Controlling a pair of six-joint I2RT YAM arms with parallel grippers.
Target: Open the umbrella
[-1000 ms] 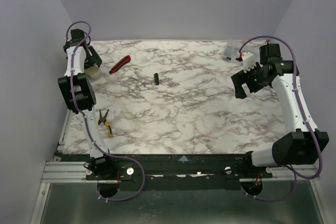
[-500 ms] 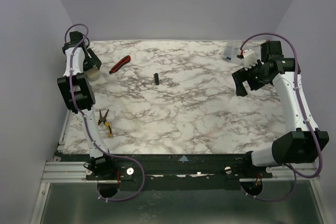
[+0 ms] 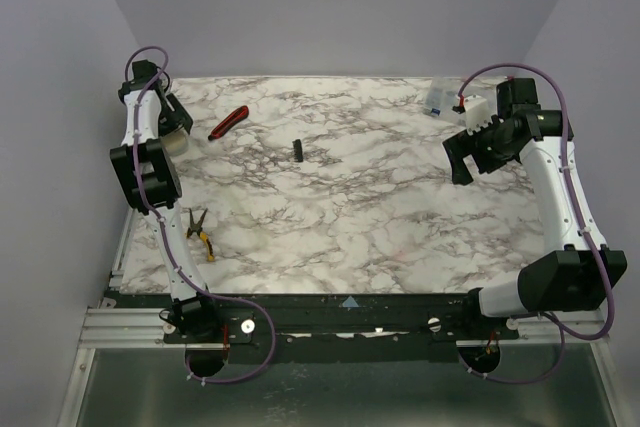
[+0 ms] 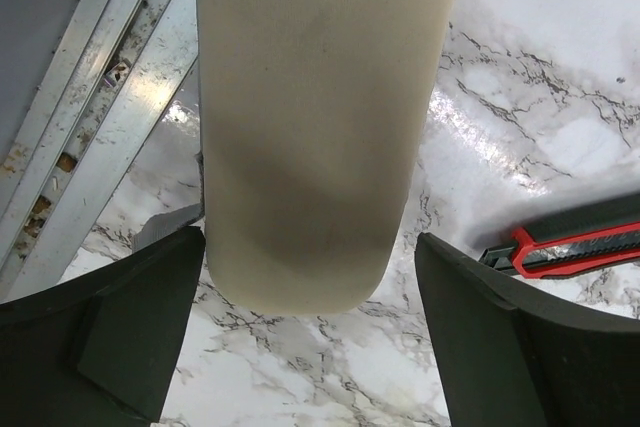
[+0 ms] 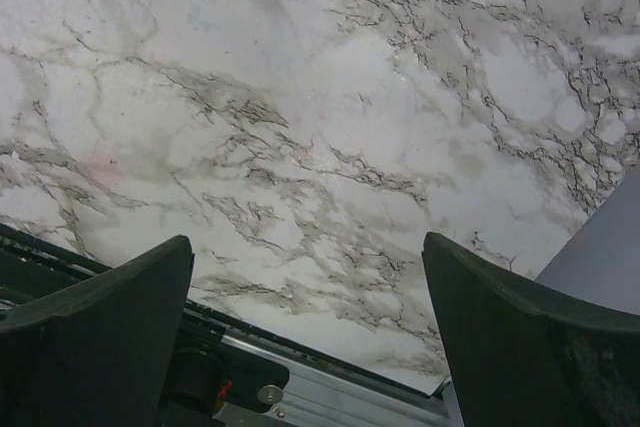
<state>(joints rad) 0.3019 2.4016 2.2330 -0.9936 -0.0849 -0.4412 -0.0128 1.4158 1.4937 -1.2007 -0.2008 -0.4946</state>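
The collapsed umbrella (image 3: 177,139) is a short pale cream roll lying at the table's far left edge. In the left wrist view the umbrella (image 4: 320,117) fills the upper middle, and its rounded end reaches down between my fingers. My left gripper (image 3: 171,119) (image 4: 310,239) is open, with one jaw on each side of the roll's end; the left jaw is close to the roll and a small gap shows at the right jaw. My right gripper (image 3: 460,163) (image 5: 305,247) is open and empty, held above the table's right side.
A red-handled cutter (image 3: 228,122) (image 4: 570,247) lies just right of the umbrella. Yellow-handled pliers (image 3: 199,230) lie at the near left. A small black piece (image 3: 297,149) lies mid-table. A clear container (image 3: 437,99) stands at the back right. The metal rail (image 4: 110,117) borders the left table edge.
My left gripper is still at the pale roll at the left edge. My right arm has drawn a little toward the back right. Both grippers stay open.
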